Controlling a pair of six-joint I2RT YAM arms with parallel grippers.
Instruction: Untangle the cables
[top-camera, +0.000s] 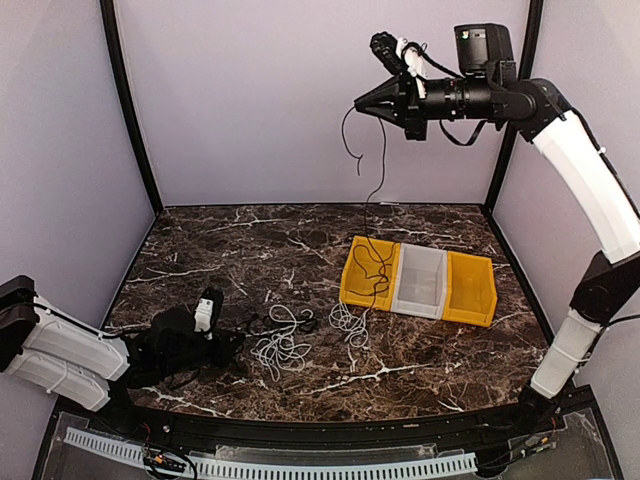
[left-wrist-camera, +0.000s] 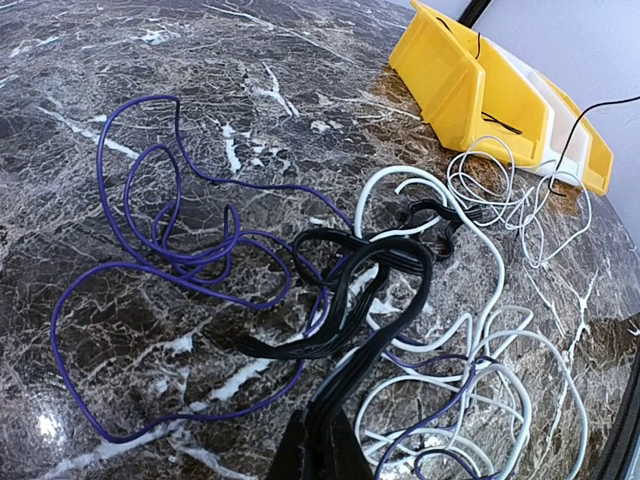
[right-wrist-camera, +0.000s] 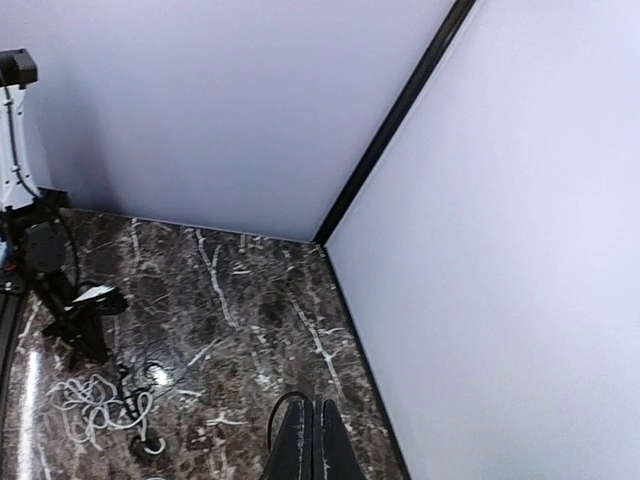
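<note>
Right tool (top-camera: 358, 103) is up high, pinched on a thin black cable (top-camera: 383, 160) that dangles below it, its lower end looped in the yellow bin (top-camera: 350, 295). Left tool (left-wrist-camera: 320, 445) sits low on the bench (top-camera: 200, 250), clenched on a thicker black cable (left-wrist-camera: 350, 290). That one runs out ahead of it into a tangle with a purple cable (left-wrist-camera: 130, 180) and a white cable (left-wrist-camera: 480, 330).

A thin black cable (top-camera: 384, 150) hangs from the raised right pincer (top-camera: 358, 104), its lower end coiled inside the yellow bin (top-camera: 352, 290). A small white cable (top-camera: 350, 322) lies just in front of that bin. Farther left, a purple cable (left-wrist-camera: 170, 250), a larger white cable (left-wrist-camera: 480, 340) and a thick black cable (left-wrist-camera: 360, 290) lie tangled, the last pinched by the left pincer (left-wrist-camera: 322, 425).
</note>
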